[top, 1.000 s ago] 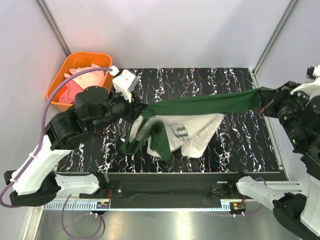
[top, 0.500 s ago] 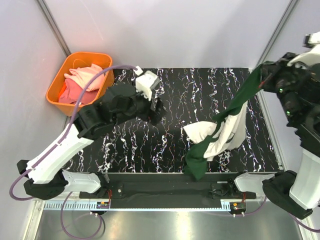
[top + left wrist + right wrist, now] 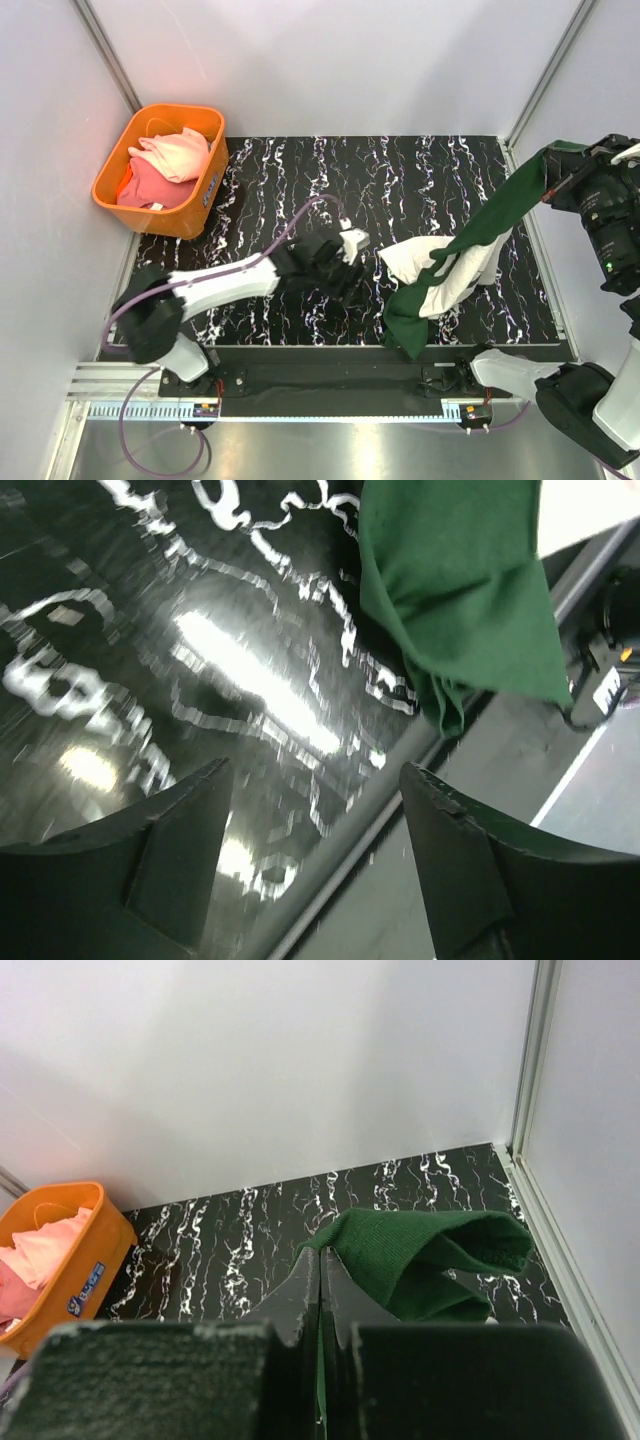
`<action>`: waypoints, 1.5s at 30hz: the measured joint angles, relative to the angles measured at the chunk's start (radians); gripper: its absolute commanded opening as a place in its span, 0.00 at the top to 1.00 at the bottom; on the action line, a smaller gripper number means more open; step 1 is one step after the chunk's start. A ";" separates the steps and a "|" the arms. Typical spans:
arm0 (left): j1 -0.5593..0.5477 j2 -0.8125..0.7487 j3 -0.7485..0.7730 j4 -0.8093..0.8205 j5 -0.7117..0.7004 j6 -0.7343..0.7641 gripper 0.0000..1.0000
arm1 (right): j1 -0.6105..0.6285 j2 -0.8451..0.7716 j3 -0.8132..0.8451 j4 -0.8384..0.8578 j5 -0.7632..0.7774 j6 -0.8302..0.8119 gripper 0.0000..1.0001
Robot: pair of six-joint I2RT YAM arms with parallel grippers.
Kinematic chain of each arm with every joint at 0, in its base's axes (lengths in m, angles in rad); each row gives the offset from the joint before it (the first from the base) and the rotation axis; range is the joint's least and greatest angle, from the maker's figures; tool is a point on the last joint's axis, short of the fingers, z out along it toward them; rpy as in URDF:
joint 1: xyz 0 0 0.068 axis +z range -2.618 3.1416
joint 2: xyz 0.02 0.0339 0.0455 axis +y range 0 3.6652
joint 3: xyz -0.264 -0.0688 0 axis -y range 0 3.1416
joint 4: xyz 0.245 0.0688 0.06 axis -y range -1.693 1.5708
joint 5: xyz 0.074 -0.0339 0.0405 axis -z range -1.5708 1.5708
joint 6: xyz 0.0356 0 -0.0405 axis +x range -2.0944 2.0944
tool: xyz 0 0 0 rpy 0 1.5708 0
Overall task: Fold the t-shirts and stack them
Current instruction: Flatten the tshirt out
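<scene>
- t-shirt [image 3: 440, 275], cream and green, hangs bunched over the right side of the table [image 3: 300, 180], its lower end touching the surface.
- right gripper [image 3: 552, 172] pinches one green sleeve up high, so the cloth dangles.
- left gripper [image 3: 362, 272], wide and empty, sits low beside it, probably to catch a second corner.

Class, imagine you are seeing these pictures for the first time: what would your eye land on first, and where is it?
The cream cloth t-shirt with dark green sleeves hangs in a long drape from the shut right end effector on the right, its lower part bunched on the black white-veined tabletop. Next comes the bright orange plastic basket at the far left corner, holding pink and coral clothes.
</scene>
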 measured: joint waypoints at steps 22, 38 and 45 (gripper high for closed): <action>-0.090 0.533 0.326 0.100 0.076 -0.192 1.00 | -0.002 -0.067 -0.078 -0.082 0.013 0.032 1.00; -0.128 0.039 0.898 -0.252 -0.146 -0.044 1.00 | -0.003 -0.002 0.058 0.137 0.378 -0.226 1.00; -0.254 0.037 1.248 -0.318 -0.153 0.014 1.00 | -0.003 0.088 0.285 0.387 0.431 -0.476 1.00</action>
